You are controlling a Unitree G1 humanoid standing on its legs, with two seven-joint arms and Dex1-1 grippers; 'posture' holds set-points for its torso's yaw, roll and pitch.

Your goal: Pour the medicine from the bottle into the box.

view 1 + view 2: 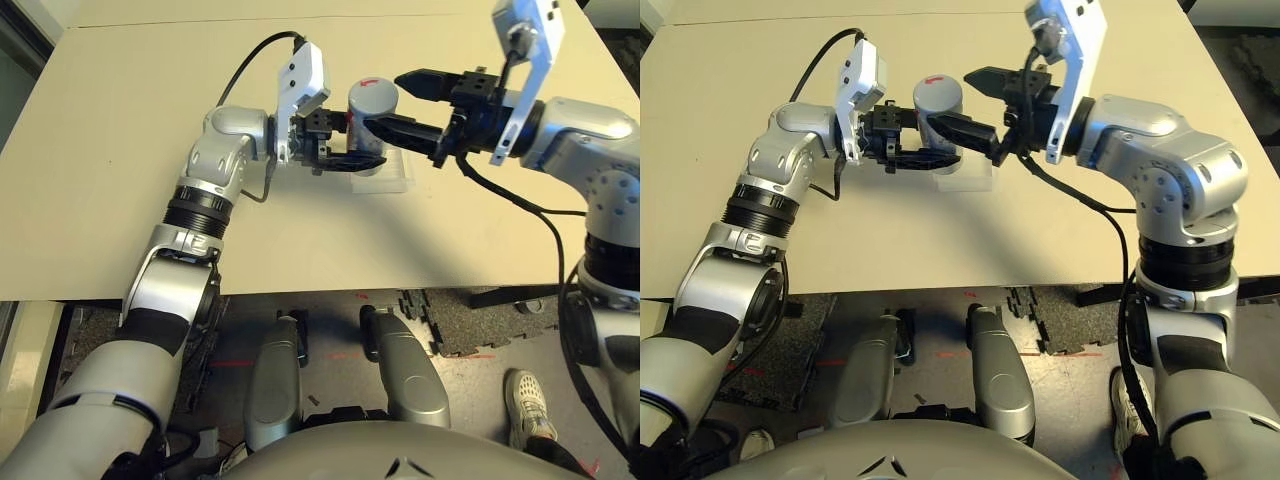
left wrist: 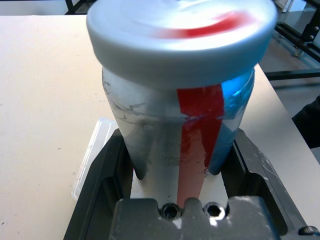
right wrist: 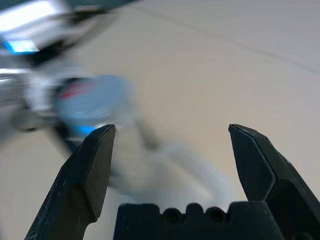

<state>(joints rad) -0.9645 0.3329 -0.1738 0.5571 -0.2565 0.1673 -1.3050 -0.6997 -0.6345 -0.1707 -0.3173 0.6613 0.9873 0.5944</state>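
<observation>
**Bottle Held Over the Clear Box, Cap On**

Pale beige tabletop (image 1: 150, 180) stretched out ahead of the robot, with a dark floor below its near edge and a person's white shoe (image 1: 528, 402) down at the right.

Above the table's middle, the left gripper (image 1: 930, 152) was clamped on the bottle (image 1: 937, 108), its black fingers (image 2: 102, 185) pressed against either side of the lower body. That silver-grey bottle stood upright, red stripe (image 2: 197, 145) facing the wrist, and its round grey cap (image 2: 180, 37) sat on top. Directly beneath it lay the box (image 1: 392, 178), a shallow clear tray resting flat on the table.

Just to the right hovered the right gripper (image 1: 405, 102), its two fingers spread wide with nothing between them. Its tips pointed toward the bottle and stood close beside it, one near the cap, the other across the lower body. I could not make out the medicine.
</observation>
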